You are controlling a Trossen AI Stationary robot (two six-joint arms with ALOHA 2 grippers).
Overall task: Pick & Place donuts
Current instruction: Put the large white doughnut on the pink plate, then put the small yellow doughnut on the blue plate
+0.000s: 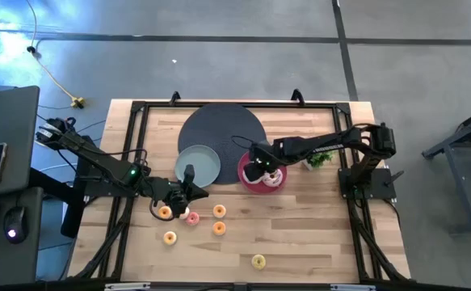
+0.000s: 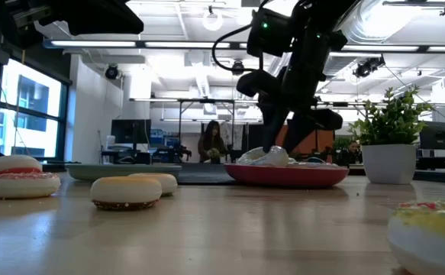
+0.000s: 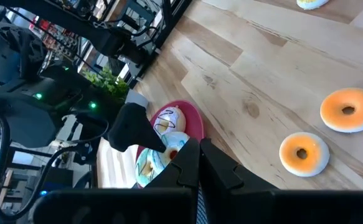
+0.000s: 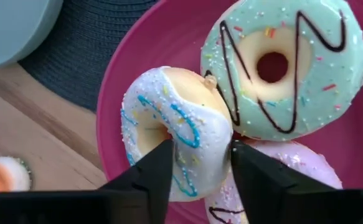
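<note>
My right gripper is over the round pink plate and opening around a white-iced donut with blue lines. A mint-green donut and a pink donut lie flat on the same plate. My left gripper is shut and empty, raised over the table beside the grey-green plate. Several tiny donuts lie flat on the wood near it, such as an orange one, a pink one and a yellow one. My right gripper has one section of the white donut's ring between its two fingers. One finger is by the hole and the other is at the outer rim, next to the mint-green donut. The fingers come from above. The donut is tilted over the plate, against the pink donut.
A dark round mat lies under the far parts of both plates. A small potted plant stands right of the pink plate and also shows in the low view. Bare wood lies toward the near right corner.
</note>
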